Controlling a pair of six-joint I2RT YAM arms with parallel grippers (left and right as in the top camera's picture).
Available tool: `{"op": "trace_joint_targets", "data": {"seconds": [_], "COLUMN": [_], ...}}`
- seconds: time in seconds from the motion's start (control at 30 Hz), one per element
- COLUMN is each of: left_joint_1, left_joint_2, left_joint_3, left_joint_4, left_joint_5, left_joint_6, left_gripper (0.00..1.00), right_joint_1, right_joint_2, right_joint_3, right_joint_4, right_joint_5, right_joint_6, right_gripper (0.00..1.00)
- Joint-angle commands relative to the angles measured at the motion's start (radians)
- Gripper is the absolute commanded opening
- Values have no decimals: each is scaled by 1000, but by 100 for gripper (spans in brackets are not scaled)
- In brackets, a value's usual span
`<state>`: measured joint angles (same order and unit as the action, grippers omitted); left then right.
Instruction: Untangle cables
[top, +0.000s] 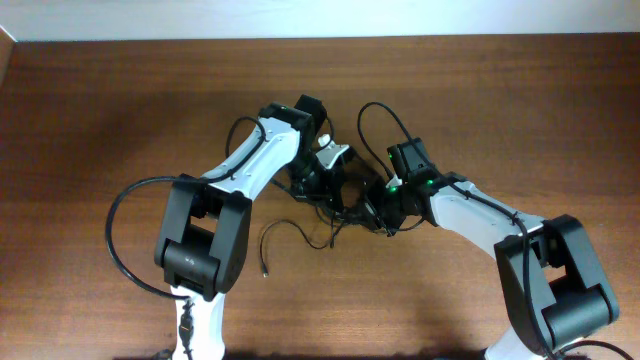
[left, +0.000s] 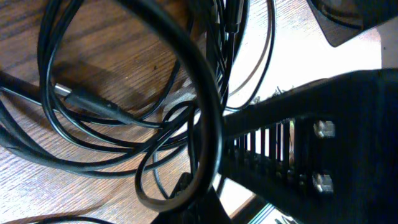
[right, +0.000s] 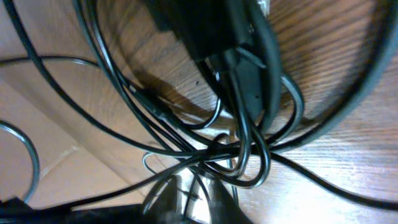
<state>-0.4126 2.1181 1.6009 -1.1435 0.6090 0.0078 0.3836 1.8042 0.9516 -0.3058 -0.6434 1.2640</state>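
Overhead view: the thin black cables (top: 335, 203) lie as a knotted bundle at the middle of the brown wooden counter (top: 120, 100), between the two arms. One loose cord tail (top: 268, 245) trails from the bundle toward the front edge and lies flat on the wood.

The left hand (top: 322, 182) reaches into the bundle from the far side. Its jaws are clenched, but whether a cord is pinched between them cannot be told.

The right hand (top: 378, 215) meets the bundle from the right. The crossing cords hide its jaws, so its state cannot be told.

Left wrist view: several loops overlap beside the ribbed black finger (left: 292, 149). A black plug with a silver tip (left: 87, 101) rests on the wood inside one loop.

Right wrist view: many cords cross in one tight cluster just above the wood.
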Motion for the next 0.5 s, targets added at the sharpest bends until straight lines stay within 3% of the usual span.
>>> {"op": "trace_joint_targets", "data": {"seconds": [0.0,0.47], "left_joint_1": [-6,-6], "left_joint_2": [3,3], "left_joint_3": [4,4], "left_joint_4": [0,-108], "left_joint_5": [31,-214], "left_joint_6": [20,19], "left_gripper": [0,0], "right_joint_1": [2,-145], "right_joint_2": [3,-147], "right_joint_3": [2,2], "right_joint_4": [4,29], "right_joint_5": [47,-196], "right_joint_6": [-1,-323], "right_gripper": [4,4]}}
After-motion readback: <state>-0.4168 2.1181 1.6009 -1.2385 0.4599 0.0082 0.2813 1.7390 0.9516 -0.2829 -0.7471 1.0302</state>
